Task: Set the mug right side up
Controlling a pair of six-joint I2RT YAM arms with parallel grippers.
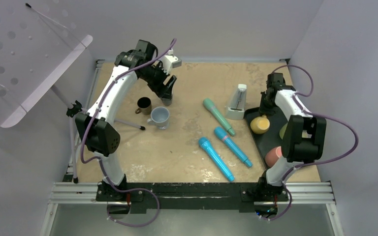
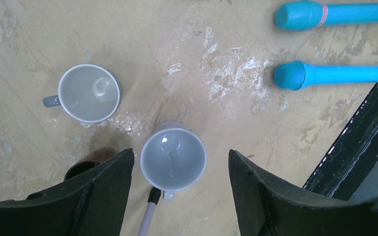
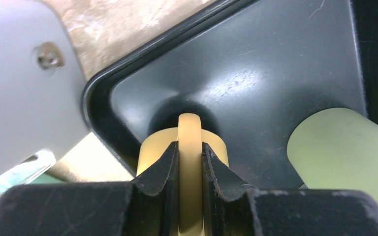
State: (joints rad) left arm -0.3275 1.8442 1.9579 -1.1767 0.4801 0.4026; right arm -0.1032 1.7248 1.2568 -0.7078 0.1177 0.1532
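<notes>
Right pincer is squeezed tight on the thin handle of the pale yellow mug. The handle sits right between the two black fingers, and I see no gap. The mug rests in a corner of the flat black tray, on the right side of the table. From above I see no open mouth on it, so I think it is tipped over or bottom up. I cannot tell which.

The left pincer hangs wide open over a light grey mug. That mug stands mouth up, and so does a second grey mug near it. I think those two need no help.

So the job now belongs to the right arm, and the grip looks good to me. Next, I think it should lift the yellow mug straight up first, until it is clear of the tray's raised edge. Then it should turn its wrist slowly, so the mug does not swing or slip out by its thin handle. A pale green round thing lies close by in the tray, so the turn should stay away from it. The mug should come down flat on its bottom. The fingers should let go only when it sits steady.
</notes>
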